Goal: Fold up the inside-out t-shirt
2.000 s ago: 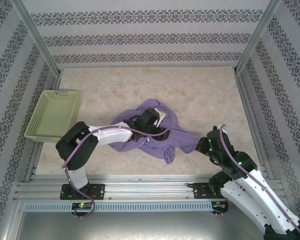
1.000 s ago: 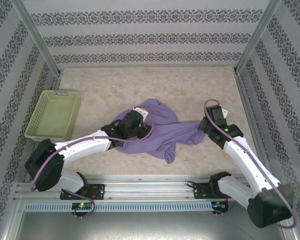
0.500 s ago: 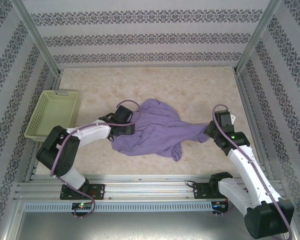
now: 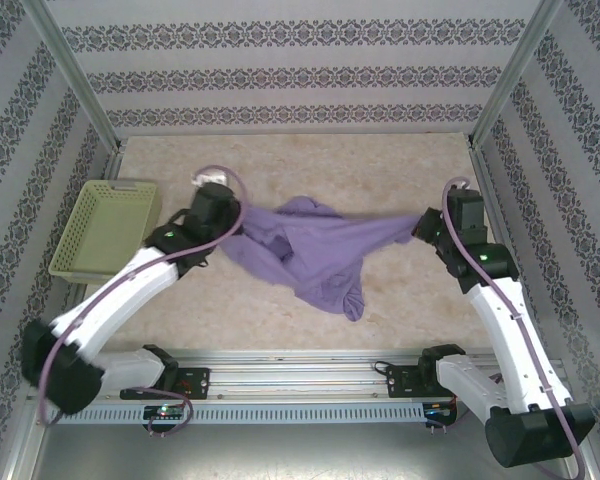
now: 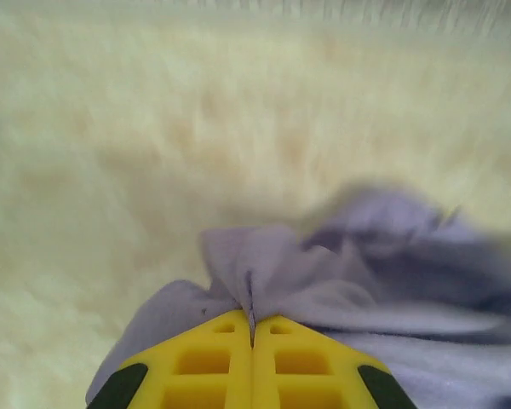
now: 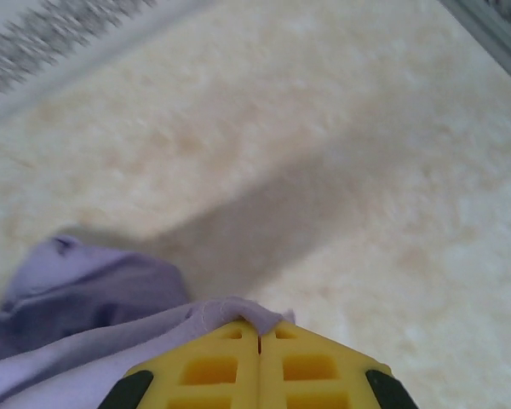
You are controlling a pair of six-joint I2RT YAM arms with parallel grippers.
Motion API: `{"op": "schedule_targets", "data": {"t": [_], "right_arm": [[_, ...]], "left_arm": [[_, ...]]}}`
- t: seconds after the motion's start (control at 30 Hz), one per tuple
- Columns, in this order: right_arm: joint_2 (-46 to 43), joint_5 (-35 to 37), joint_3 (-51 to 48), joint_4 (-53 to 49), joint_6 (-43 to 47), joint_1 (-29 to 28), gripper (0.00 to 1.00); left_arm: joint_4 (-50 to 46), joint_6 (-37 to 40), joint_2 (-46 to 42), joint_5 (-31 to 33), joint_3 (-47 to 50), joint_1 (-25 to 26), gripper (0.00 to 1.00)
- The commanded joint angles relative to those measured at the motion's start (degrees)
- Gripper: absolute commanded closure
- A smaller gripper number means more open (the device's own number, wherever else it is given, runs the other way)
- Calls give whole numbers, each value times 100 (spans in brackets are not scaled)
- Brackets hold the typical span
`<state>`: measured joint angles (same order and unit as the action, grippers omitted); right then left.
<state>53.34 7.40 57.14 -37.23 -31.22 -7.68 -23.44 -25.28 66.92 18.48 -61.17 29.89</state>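
Crosswise, the t-shirt (image 4: 315, 255) stretches from left tool (image 4: 234, 222) to right tool (image 4: 421, 228).

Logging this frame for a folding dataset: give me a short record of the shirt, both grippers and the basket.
t-shirt: purple, stretched between the grippers, rest bunched toward the near edge
left gripper: shut on the t-shirt's left end
right gripper: shut on the t-shirt's right end
basket: yellow-green, at the table's left edge, apart from the t-shirt
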Motion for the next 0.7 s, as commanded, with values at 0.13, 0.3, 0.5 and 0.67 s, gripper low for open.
{"op": "schedule_targets", "data": {"t": [0.13, 0.3, 0.5, 0.67], "right_arm": [[367, 169, -160, 83, 9, 21, 100], [892, 161, -639, 330, -108, 238, 100], [836, 29, -898, 285, -84, 248, 44], [355, -206, -1203, 402, -295, -658, 30]], "left_arm": [[-335, 281, -470, 3, -350, 537, 100], [199, 112, 693, -1348, -285, 1793, 93], [670, -108, 1587, -2152, -49, 2279, 34], [555, -397, 581, -1619, 811, 1441, 26]]}}
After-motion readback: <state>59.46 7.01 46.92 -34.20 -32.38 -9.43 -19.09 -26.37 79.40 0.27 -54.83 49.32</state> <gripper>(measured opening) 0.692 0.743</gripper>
